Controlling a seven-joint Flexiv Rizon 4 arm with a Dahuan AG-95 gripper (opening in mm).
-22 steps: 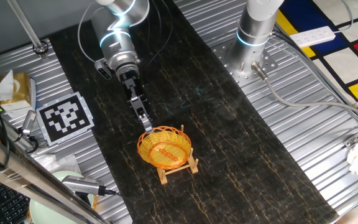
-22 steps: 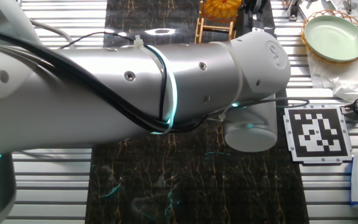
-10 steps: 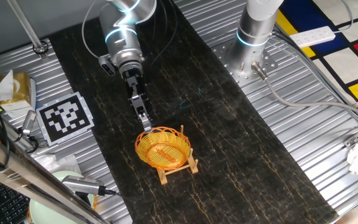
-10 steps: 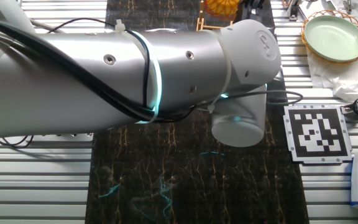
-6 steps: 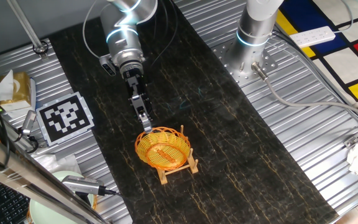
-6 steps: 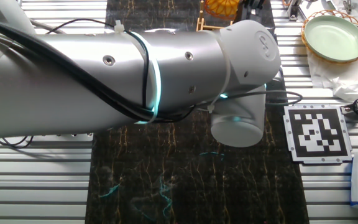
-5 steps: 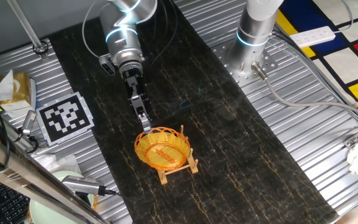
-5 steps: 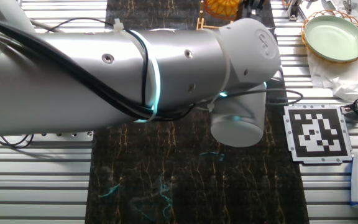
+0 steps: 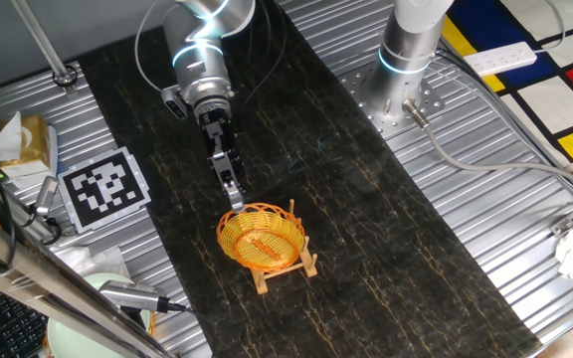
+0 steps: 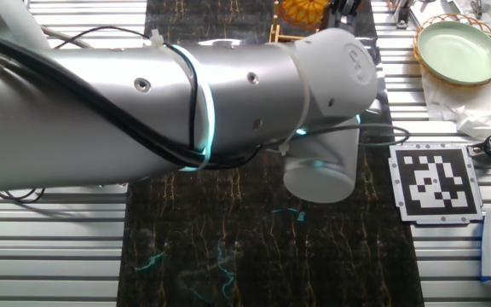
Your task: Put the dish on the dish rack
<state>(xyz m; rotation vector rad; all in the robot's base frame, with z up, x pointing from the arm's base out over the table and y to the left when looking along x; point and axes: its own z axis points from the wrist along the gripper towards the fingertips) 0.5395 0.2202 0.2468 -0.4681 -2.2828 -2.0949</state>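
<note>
The dish point(image 9: 260, 239), a round orange-yellow woven bowl, rests tilted on the small light-wood dish rack point(image 9: 285, 272) near the middle of the dark mat. My gripper point(image 9: 234, 203) reaches down from the upper left, and its narrow fingers meet the dish's upper-left rim; they look pressed together on it. In the other fixed view, the arm's big silver body fills most of the frame. Only the dish's edge point(image 10: 304, 9), a corner of the rack point(image 10: 280, 33) and a dark bit of the gripper point(image 10: 344, 7) show at the top.
A second robot base point(image 9: 408, 45) stands at the back right of the mat. A marker tag point(image 9: 104, 186) lies on the left. A pale green plate point(image 10: 461, 50) sits in a basket by the tag side, with clutter along that edge.
The arm's wrist has hardly moved, and the dish has stayed in place on the rack. The fingertips have stayed at the dish's rim.
</note>
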